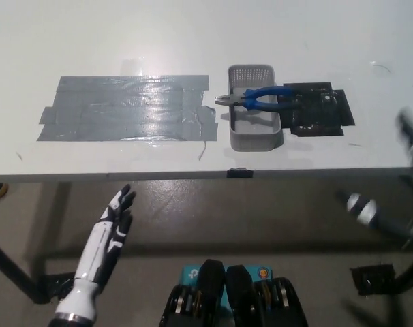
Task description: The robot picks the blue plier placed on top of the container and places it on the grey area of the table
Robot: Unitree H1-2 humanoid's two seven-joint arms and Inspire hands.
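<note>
Pliers [261,100] lay across the grey container [255,133] while the left hand [111,235], fingers straight and empty, hung in front of the table [193,41]; the blurred right hand's [390,211] fingers could not be made out.

Black patch [322,109], perhaps tape, on the white table [193,41], just beside the container.

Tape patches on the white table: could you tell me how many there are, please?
2: a grey tape patch left of the grey plastic container, and a black tape patch right of it.
</note>
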